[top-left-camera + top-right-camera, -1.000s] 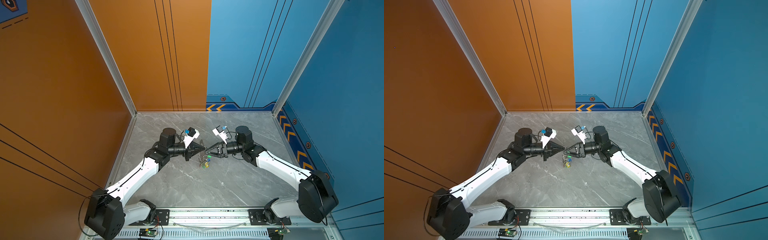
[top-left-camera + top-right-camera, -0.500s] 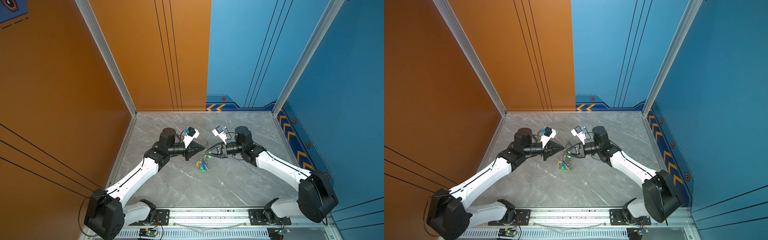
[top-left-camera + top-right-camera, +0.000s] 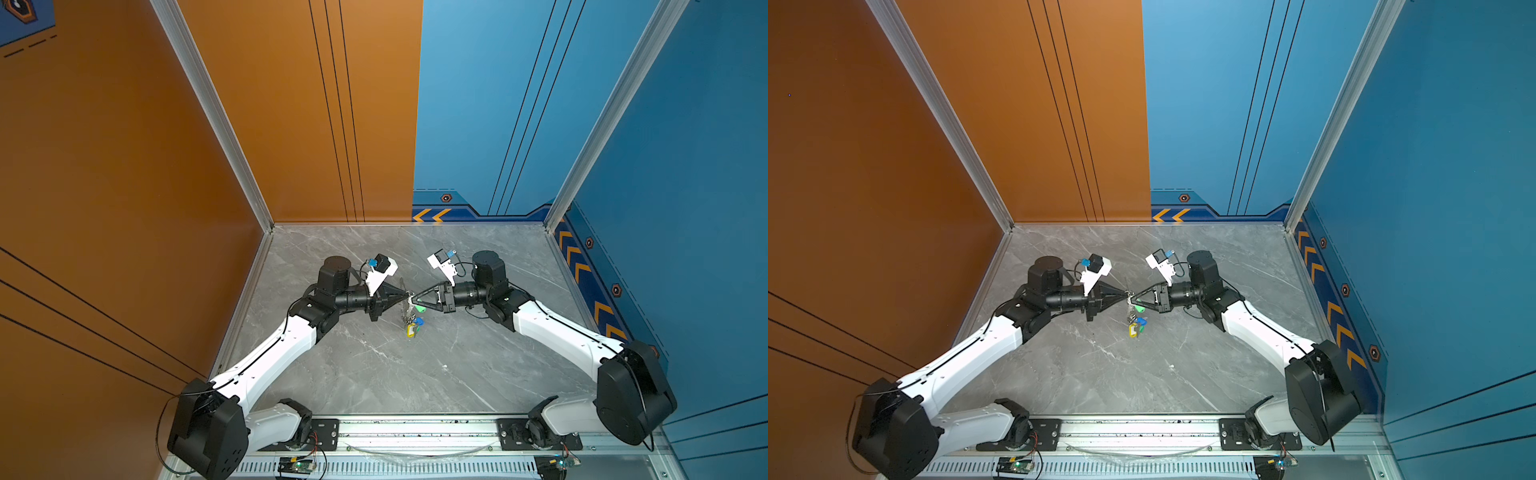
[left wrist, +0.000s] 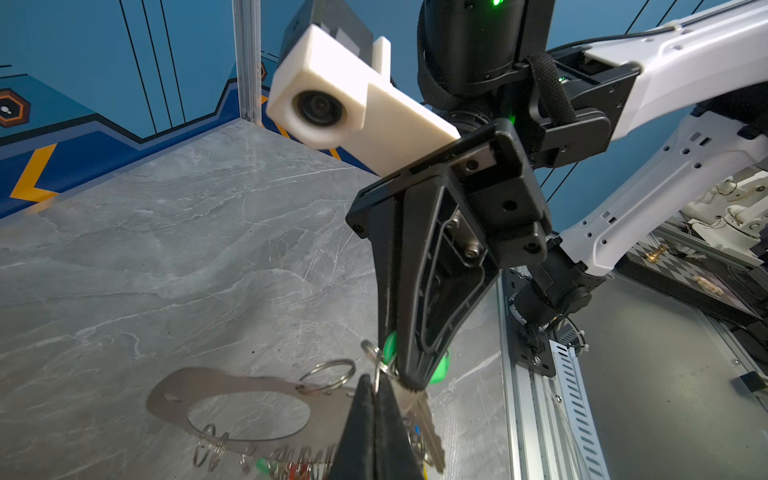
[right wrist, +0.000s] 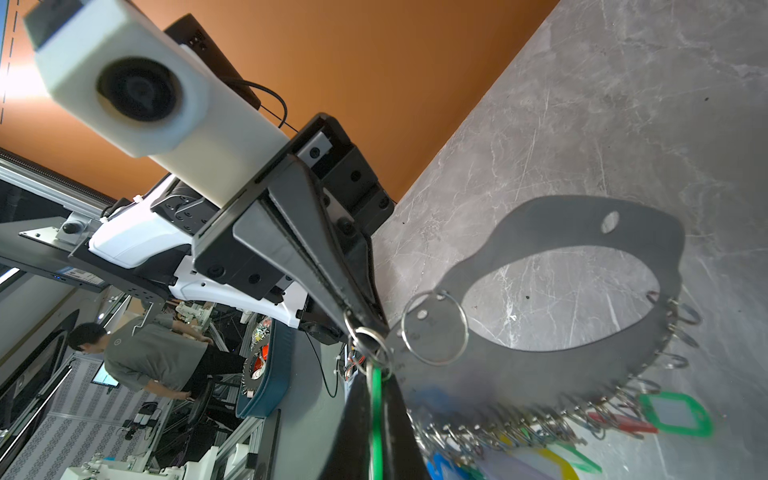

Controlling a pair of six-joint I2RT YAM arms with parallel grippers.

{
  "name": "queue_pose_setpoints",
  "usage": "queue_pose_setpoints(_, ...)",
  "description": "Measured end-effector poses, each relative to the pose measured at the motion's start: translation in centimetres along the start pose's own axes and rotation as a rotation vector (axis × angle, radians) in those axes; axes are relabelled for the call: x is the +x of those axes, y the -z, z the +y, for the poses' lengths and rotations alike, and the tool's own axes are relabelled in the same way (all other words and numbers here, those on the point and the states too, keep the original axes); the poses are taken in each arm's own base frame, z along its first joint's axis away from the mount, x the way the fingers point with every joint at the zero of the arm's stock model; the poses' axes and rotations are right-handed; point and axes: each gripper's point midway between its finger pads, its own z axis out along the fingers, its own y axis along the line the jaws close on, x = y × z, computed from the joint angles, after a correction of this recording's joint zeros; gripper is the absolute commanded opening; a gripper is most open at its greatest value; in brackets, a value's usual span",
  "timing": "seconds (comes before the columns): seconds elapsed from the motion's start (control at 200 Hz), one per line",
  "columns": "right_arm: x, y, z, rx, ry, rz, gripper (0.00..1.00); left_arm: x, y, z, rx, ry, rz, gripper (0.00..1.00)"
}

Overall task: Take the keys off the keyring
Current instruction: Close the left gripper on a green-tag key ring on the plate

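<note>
- The table [image 3: 457, 374] lies beneath the keyring [image 4: 232, 384], which you hold raised so the keys dangle.
- Your left gripper [image 5: 368, 322] is clamped tight on the keyring's edge, anchoring it.
- Your right gripper [image 4: 411, 382], opposite across the keyring, is closed on a green-tagged key [image 5: 376, 395], probably to work it off.
- The other keys [image 3: 411, 328] hang from the keyring's fringed edge.

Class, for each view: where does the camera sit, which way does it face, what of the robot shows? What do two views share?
Both top views: overhead, looking down at the table; left arm and right arm whole.
Left wrist: on the left arm, facing the blue wall; left end effector near, right end effector opposite.
Right wrist: on the right arm, facing the orange wall; both end effectors.
Shared: both wrist views show the keyring and keys.
</note>
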Motion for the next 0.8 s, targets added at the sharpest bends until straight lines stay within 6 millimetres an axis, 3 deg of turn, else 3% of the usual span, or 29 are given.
queue_pose_setpoints(0.225,-0.6,1.0,-0.5,0.041,-0.020,-0.015,0.00,0.3,0.1,0.2,-0.018,0.002,0.003,0.00)
queue_pose_setpoints(0.45,-1.1,1.6,0.7,0.055,-0.004,-0.018,0.00,0.1,-0.1,0.0,-0.014,-0.015,-0.005,0.00)
queue_pose_setpoints(0.801,-1.5,2.0,0.6,0.095,-0.024,-0.009,0.00,0.1,-0.6,-0.3,-0.023,-0.055,0.001,0.00)
